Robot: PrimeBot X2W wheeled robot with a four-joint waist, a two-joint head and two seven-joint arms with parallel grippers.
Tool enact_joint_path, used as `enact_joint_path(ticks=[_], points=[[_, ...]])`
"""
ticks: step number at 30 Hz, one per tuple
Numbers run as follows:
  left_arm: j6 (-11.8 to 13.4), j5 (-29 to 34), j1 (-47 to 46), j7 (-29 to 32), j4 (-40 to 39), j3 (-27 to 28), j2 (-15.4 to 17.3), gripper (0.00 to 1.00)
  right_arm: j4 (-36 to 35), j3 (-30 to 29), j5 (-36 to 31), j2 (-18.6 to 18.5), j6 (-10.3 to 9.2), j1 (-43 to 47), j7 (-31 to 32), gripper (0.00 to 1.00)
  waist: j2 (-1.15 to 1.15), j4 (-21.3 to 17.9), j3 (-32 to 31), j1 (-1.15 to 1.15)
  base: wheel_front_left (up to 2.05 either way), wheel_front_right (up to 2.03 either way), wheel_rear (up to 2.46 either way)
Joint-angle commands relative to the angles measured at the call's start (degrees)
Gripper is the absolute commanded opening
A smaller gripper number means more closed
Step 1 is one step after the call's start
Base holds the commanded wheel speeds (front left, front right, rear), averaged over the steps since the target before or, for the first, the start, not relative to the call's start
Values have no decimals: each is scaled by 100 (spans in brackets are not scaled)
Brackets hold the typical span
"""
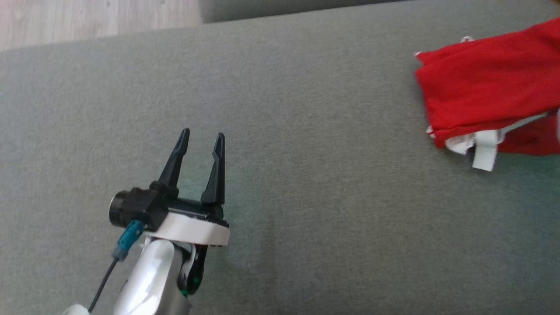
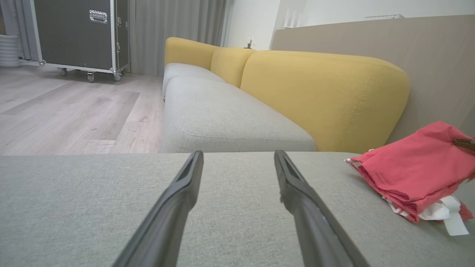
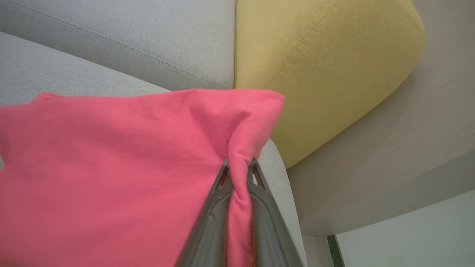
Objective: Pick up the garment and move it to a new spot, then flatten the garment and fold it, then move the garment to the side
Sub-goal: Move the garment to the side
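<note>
The garment (image 1: 490,92) is a folded red piece with white trim, lying at the right edge of the grey cushion (image 1: 306,175) in the head view. In the left wrist view the garment (image 2: 415,170) sits far to the right of my fingers. My left gripper (image 1: 200,141) hovers open over bare cushion at lower left, well away from the cloth, and its open gripper (image 2: 239,159) has nothing between its fingers. In the right wrist view my right gripper (image 3: 239,167) is shut on a pinched edge of the red garment (image 3: 111,167), near the cushion's corner.
A sofa seat (image 2: 222,115) with yellow backrests (image 2: 319,92) runs beyond the grey cushion. Wooden floor (image 2: 66,107) and a wheeled black case (image 2: 78,33) lie to the far left. A beige panel (image 2: 426,55) stands behind the garment.
</note>
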Motion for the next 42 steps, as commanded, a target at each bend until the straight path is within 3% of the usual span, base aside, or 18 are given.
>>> enact_joint_path(ticks=[1, 8, 9, 10, 14, 18, 27, 36, 42], points=[[-15, 10, -218, -54, -132, 164, 26, 100, -47, -89, -81, -205, 19, -165, 2, 0, 0, 117, 130, -1, 0, 0, 0], [-64, 73, -341, -54, -87, 237, 26, 100, 374, -799, -508, -329, 19, -229, 140, 0, 0, 310, 333, -1, 0, 0, 0], [-68, 78, -353, -54, -83, 252, 26, 100, 431, -928, -587, -343, 19, -228, 174, 46, 0, 327, 347, -1, 0, 0, 0], [-72, 79, -361, -54, -78, 267, 26, 100, 505, -1084, -615, -317, 19, -223, 229, 100, 0, 340, 348, -1, 0, 0, 0], [-82, -34, -310, -54, -52, 376, 26, 100, 620, -1718, -609, -104, 19, -166, 73, 100, 0, 349, 189, -1, 0, 0, 0], [-86, -21, -231, -54, 9, 476, 26, 100, 591, -1916, -748, 101, 19, -99, -148, 100, 0, 309, -24, -1, 0, 0, 0], [-78, 3, 161, -54, -4, 843, 26, 100, 144, -2056, -530, 1257, 19, 11, -764, 100, 0, 159, -830, -1, 0, 0, 0], [5, -31, 586, -54, -191, 1100, 26, 100, -1256, -1792, 693, 2296, 19, 776, -886, 100, 0, 159, -1322, -1, 0, 0, 0], [35, -68, 753, -54, -219, 1174, 26, 100, -2288, -1733, 1294, 2696, 19, 1748, -890, 100, 0, 243, -1436, -1, 0, 0, 0]])
